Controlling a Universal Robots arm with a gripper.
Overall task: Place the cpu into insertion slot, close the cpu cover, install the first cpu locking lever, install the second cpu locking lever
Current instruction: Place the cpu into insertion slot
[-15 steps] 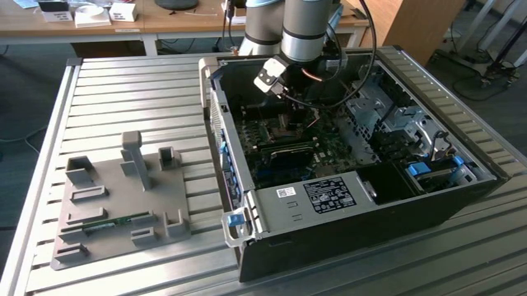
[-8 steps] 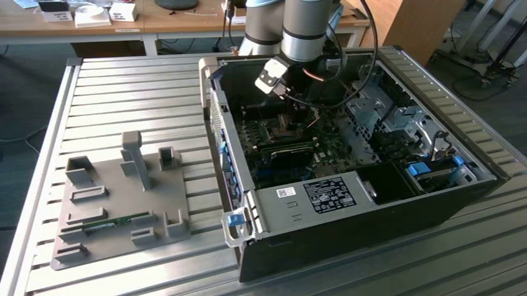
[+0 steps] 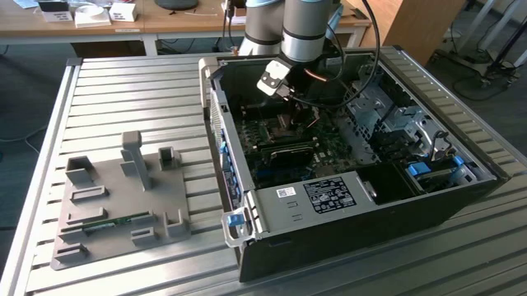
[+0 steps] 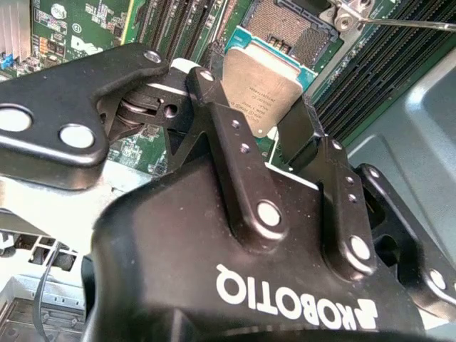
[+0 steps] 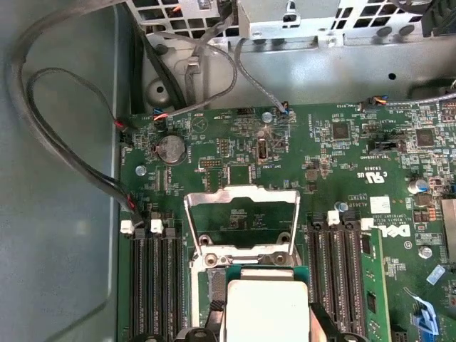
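Motherboard (image 5: 342,164) backdrop | cpu (image 4: 262,80) clamped in gripper (image 4: 258,107) | just over insertion slot (image 4: 283,25)

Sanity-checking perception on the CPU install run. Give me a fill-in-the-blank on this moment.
1. The claw is ___ on the chip.
2. The hinged cover is swung ___, clear of the socket.
3. The socket is ___; the chip is not seated in it yet.
4. The circuit board is ___ in colour.
Missing words: shut; open; empty; green.
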